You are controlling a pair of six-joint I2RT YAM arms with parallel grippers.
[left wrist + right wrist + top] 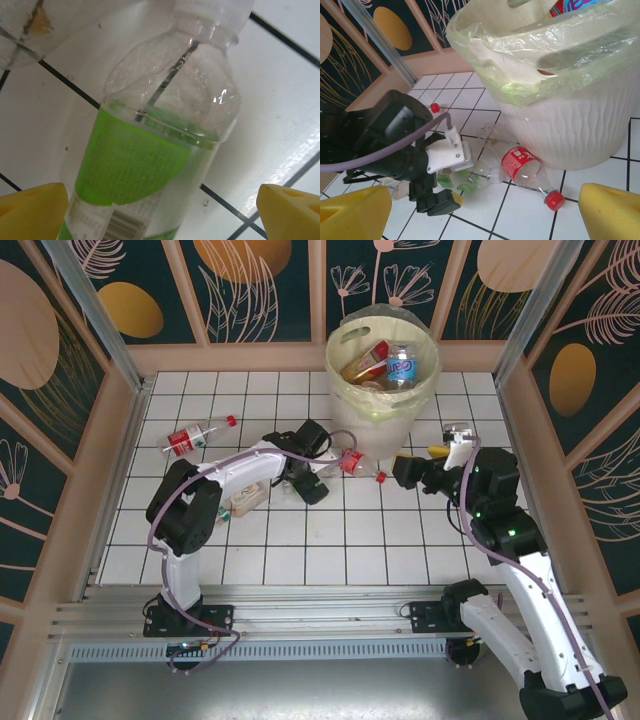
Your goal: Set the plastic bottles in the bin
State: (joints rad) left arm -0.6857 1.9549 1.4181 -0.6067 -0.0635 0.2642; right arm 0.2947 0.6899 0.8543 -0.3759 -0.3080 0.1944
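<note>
Left jaws wide around green-labelled bottle (145, 160)

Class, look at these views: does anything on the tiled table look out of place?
Yes: a red-label bottle lies on its side beside the bin; a second bottle lies toppled far left.

Green-label bottle (145, 160), just left of the bin (580, 125): cap and base cropped in the left wrist view; partly hidden behind the left arm (395, 145) in the right wrist view. Bin: rim cropped top and right. Item (245, 502) under that arm, left of the bin: unidentifiable.
</note>
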